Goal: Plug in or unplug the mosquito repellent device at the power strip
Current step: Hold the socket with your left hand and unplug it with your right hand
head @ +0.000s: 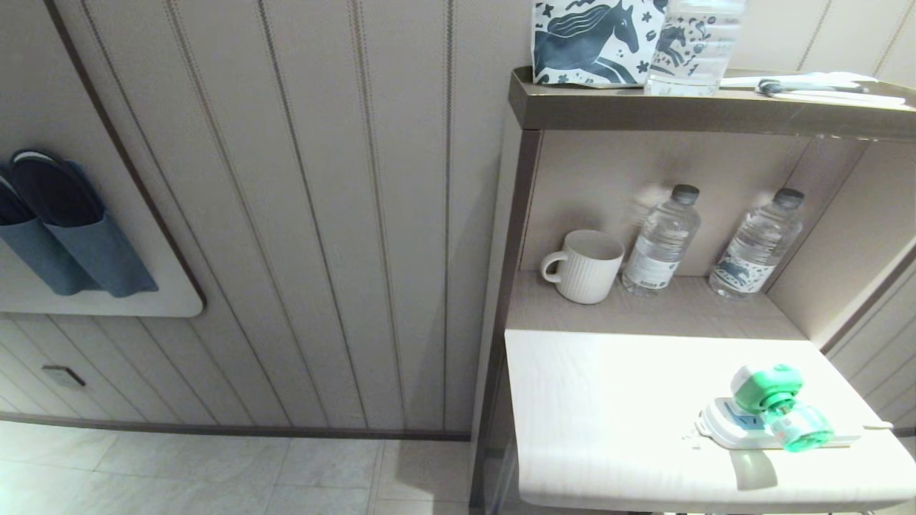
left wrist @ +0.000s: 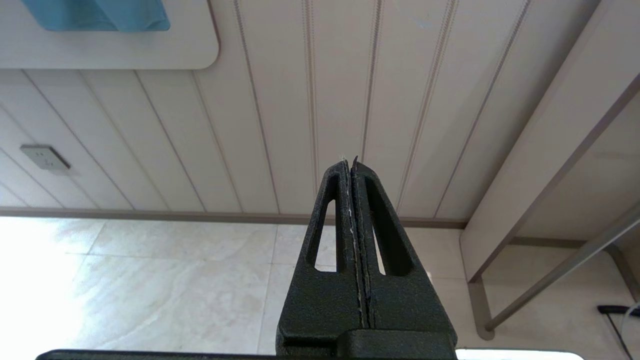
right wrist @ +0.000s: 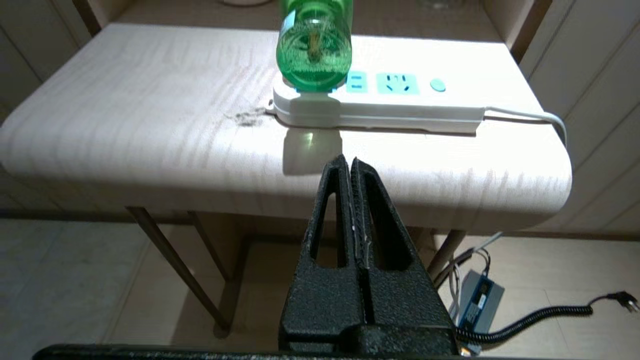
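Both grippers are empty with fingers pressed together: the right gripper [right wrist: 350, 162] hangs below and just short of the table's [right wrist: 150, 125] front edge, and the left gripper [left wrist: 350, 162] faces the panelled wall and floor tiles, well away from the work. Ahead of and above the right gripper, the mosquito repellent device [right wrist: 314, 50] stands in the end socket of the power strip [right wrist: 380, 107], its green bottle tipped toward the gripper, so the job here is probably an unplugging not yet begun. That lean puts the bottle in easy reach of a straight approach, while the strip lies flat to resist a pull. Only the right wrist view shows the two free blue sockets and the round button, while the white cord running off the far end shows in the head view too; the head view alone shows the device's [head: 776, 404] white-and-green head, though how firmly it is seated is hard to tell
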